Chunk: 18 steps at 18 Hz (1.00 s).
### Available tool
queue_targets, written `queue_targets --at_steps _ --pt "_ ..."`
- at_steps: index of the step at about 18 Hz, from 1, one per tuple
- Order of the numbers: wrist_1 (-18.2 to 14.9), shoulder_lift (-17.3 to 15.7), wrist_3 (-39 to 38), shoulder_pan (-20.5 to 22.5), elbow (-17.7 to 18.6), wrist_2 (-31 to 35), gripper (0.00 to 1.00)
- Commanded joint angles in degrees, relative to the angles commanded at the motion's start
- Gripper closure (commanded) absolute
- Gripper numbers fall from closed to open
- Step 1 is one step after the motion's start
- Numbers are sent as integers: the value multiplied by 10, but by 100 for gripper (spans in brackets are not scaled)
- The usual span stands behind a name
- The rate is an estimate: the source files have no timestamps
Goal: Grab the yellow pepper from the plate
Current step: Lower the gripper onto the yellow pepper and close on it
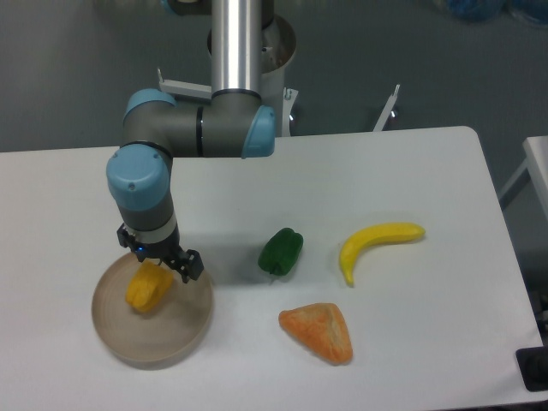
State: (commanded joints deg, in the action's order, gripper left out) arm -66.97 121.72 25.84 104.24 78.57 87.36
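The yellow pepper (147, 288) lies near the middle of the round beige plate (171, 338) at the table's front left. My gripper (161, 262) points straight down right over the pepper's upper end. Its dark fingers (190, 265) stand spread to either side of the pepper, so the gripper looks open. The wrist hides the top of the pepper and the inner side of the fingers, so I cannot see any contact with the pepper.
A dark green pepper (281, 251) lies right of the plate. A yellow banana (377, 241) lies further right. An orange wedge-shaped food item (318, 332) lies near the front edge. The arm's base column (236, 51) stands at the back.
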Motion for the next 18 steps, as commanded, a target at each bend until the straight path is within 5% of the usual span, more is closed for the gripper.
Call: queue_targets --at_steps 13,14,16,18 --pt "17 18 -10 -13 6 -1 0" --pt "17 18 -8 -13 6 -1 6" --pt "17 18 -2 -13 6 -1 43" --pt "18 18 -1 -13 4 -1 60"
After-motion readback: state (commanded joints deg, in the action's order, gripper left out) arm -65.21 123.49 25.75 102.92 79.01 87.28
